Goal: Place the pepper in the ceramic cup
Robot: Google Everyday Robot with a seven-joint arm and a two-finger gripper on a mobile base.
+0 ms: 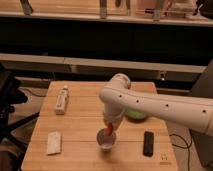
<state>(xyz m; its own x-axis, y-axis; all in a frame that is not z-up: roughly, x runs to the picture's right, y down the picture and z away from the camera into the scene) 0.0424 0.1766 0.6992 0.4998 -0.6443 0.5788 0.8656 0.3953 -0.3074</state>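
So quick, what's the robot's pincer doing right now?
Pincer: right above the ceramic cup, with the pepper at its tip, over the cup's mouth.

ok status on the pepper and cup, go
Gripper low over the ceramic cup. Pepper at the cup's rim, tip pointing in. Green bowl behind, black object to the side, neither blocking.

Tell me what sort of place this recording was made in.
Probably a lab or workshop test station: a small wooden table holding staged items, with long workbenches behind. The hand hangs over the ceramic cup with the pepper; a green bowl sits nearby.
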